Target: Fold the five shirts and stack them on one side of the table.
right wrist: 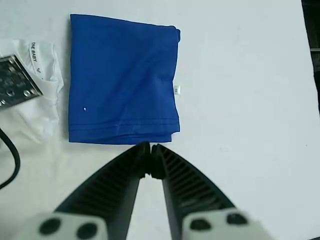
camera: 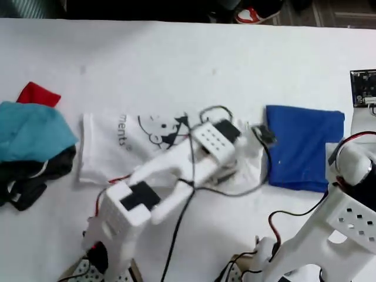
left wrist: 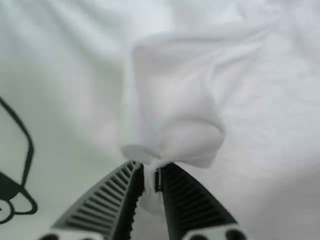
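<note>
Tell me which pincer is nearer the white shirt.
Left. The left pincer is touching it, clamped on a bunched fold of the white shirt. The right pincer is off to the side, shut, at the edge of the folded blue shirt.

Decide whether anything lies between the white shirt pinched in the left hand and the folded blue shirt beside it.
Nothing separate lies between them. The left hand pinches the white shirt, whose edge lies close beside the blue shirt; only the arm's own black cable hangs over that gap.
</note>
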### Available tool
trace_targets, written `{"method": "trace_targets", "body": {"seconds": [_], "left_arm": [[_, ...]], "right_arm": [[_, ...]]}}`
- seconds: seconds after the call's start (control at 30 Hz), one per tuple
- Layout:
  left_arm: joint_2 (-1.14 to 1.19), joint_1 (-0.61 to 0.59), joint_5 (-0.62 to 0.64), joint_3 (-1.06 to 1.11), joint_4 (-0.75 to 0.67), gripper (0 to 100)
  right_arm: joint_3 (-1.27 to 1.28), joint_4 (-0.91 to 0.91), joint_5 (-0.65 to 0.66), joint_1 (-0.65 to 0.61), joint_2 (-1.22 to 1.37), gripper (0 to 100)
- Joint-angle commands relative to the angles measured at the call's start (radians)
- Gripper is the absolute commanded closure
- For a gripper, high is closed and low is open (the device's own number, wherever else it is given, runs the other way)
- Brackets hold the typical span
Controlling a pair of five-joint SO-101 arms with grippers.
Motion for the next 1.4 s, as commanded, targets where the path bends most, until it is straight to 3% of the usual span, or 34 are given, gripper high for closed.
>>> {"method": "trace_targets", "body": {"seconds": [0.0,0.07,0.17,0.3,0.53,0.8,1.1,1.37], "left_arm": [[-0.07,-0.061,0.0,-0.032,-0.048,98],[-0.07,-0.076,-0.002,-0.032,-0.063,95],[-0.07,-0.09,0.006,-0.032,-0.068,82],[-0.07,-0.131,0.104,-0.034,-0.095,71],[-0.079,-0.236,0.071,-0.046,-0.167,71],[-0.073,-0.355,0.0,-0.278,-0.015,77],[-0.076,-0.245,0.002,-0.431,0.311,77],[-0.07,-0.145,0.048,-0.216,0.31,77]], "right_arm": [[-0.034,0.004,0.0,0.004,-0.016,98.1],[-0.034,0.004,0.0,0.004,-0.016,98.1],[-0.034,0.004,0.0,0.004,-0.016,98.1],[-0.037,0.004,0.0,0.004,-0.016,98.1],[-0.04,0.004,0.0,0.004,-0.018,98.1],[-0.04,0.004,0.0,0.004,-0.018,98.1],[-0.04,0.004,0.0,0.004,-0.019,98.1],[-0.04,0.004,0.005,0.004,-0.018,98.1]]}}
